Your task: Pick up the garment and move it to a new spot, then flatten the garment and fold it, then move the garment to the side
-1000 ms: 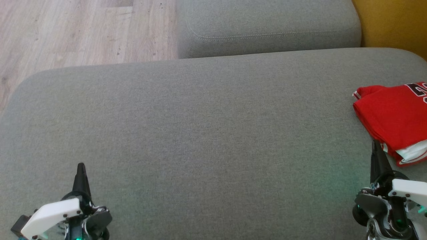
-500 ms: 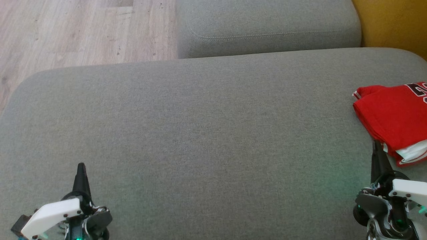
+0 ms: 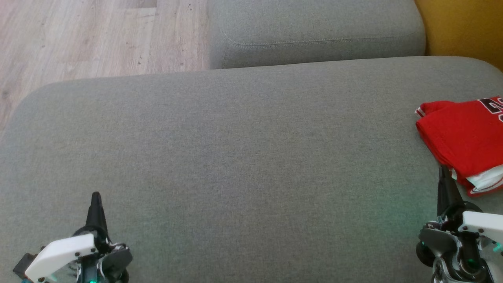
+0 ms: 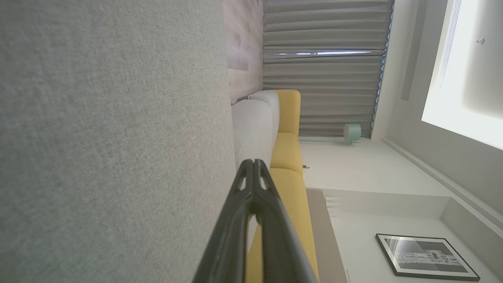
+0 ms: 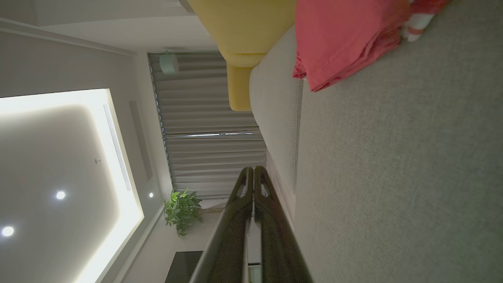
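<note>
The garment [image 3: 463,139], a red jersey with white trim and dark lettering, lies folded at the right edge of the grey cushion [image 3: 243,157]; the right wrist view has it [image 5: 338,43] at the top. My right gripper [image 3: 443,169] is shut and holds nothing, its tip just short of the garment's near corner. In its own wrist view the right gripper [image 5: 253,169] has its fingers pressed together. My left gripper [image 3: 95,195] rests shut and bare at the lower left, far from the garment, and its left wrist view shows the left gripper [image 4: 254,162] closed too.
A second grey cushion [image 3: 314,31] lies behind the big one. Wooden floor [image 3: 98,35] shows at the upper left, and a yellow seat [image 3: 463,27] at the upper right. The wide middle of the big cushion is bare fabric.
</note>
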